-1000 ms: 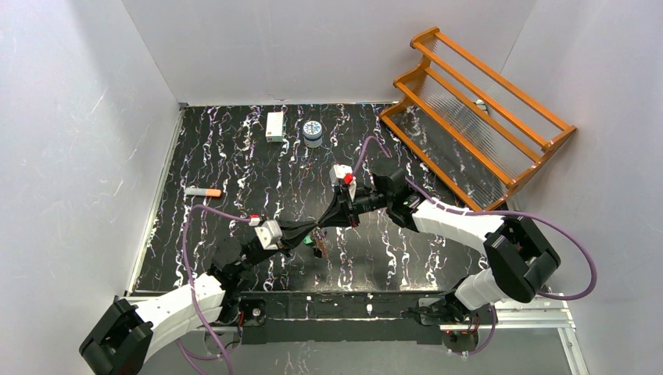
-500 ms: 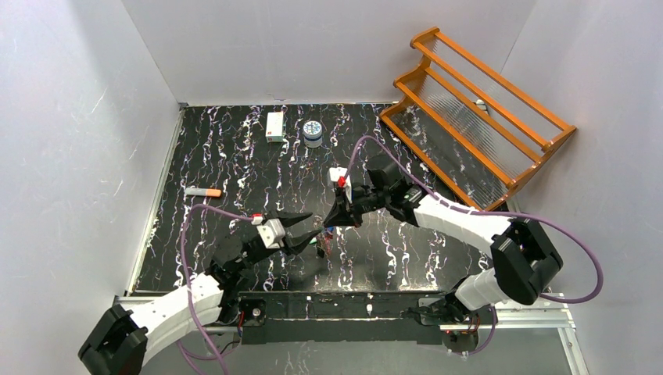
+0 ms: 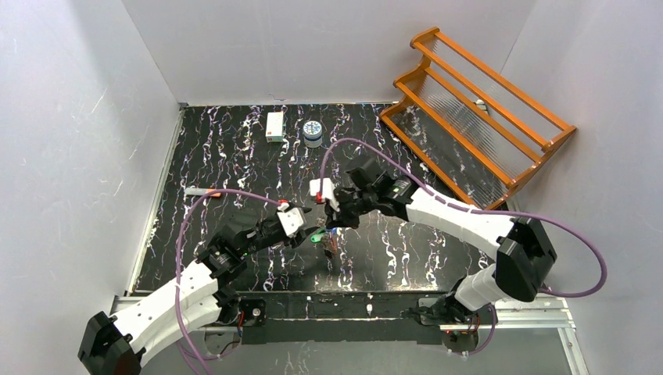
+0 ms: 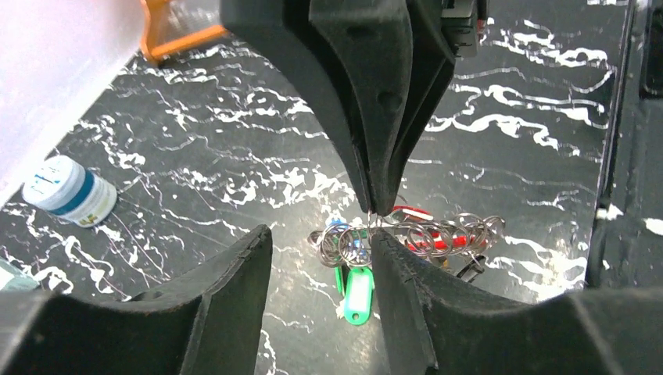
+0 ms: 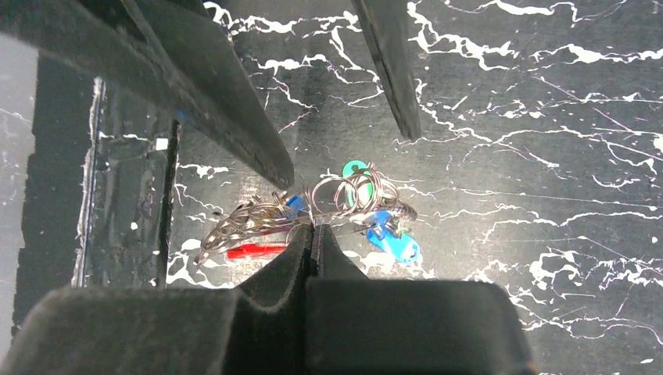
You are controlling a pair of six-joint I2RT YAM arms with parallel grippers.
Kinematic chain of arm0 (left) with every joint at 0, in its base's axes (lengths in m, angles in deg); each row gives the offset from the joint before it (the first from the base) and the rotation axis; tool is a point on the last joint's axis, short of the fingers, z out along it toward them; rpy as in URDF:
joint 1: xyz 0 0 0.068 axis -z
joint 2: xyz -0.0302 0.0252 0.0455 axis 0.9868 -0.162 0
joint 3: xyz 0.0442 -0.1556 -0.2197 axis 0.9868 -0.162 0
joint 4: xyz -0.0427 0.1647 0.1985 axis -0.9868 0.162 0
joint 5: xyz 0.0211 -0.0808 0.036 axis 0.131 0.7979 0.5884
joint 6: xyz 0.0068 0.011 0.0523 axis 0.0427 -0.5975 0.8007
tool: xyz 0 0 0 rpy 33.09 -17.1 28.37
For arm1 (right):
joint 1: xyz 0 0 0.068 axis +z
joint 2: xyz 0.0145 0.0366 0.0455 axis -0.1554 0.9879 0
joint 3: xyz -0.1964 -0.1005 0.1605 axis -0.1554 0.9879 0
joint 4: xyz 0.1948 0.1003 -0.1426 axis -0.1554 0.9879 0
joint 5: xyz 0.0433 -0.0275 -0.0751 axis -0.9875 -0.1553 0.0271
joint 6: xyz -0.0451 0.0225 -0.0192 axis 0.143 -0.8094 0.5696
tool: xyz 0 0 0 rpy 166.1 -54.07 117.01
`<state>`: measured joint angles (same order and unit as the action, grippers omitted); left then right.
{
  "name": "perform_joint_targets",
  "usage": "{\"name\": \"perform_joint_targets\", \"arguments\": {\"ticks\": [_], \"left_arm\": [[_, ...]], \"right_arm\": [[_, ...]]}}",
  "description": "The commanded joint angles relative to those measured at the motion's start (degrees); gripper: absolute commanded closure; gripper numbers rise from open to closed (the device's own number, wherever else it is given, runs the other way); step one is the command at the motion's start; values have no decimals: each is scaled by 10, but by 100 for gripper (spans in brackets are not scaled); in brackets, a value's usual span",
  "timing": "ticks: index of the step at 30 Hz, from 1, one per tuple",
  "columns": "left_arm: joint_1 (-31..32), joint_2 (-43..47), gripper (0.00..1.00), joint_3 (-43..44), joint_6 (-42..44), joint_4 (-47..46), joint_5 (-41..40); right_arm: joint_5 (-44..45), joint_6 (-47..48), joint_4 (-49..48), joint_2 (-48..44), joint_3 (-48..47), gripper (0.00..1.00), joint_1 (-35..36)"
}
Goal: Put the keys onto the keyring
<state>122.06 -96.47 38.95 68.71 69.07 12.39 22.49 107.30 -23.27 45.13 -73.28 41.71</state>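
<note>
My right gripper (image 5: 314, 228) has its black, tapered fingers pressed together, pinching a thin loop of the keyring (image 5: 352, 191), a tangle of bright silver wire coils. My left gripper (image 4: 319, 241) stands parted, its blunt matte fingers on either side of those coils; I cannot tell whether they touch. The keys (image 4: 356, 285), with glossy green, blue and red plastic heads, cluster on the ring above the black, white-veined table (image 4: 195, 156).
</note>
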Motion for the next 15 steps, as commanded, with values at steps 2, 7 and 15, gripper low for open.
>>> {"name": "perform_joint_targets", "arguments": {"ticks": [2,7,15], "left_arm": [[3,-7,54,27,26,84,27],[3,-19,58,18,10,77,43],[3,-55,71,0,-24,14,64]], "right_arm": [[71,30,60,35,-60,99,35],[51,18,31,32,-50,99,37],[25,4,14,30,-46,99,38]]}}
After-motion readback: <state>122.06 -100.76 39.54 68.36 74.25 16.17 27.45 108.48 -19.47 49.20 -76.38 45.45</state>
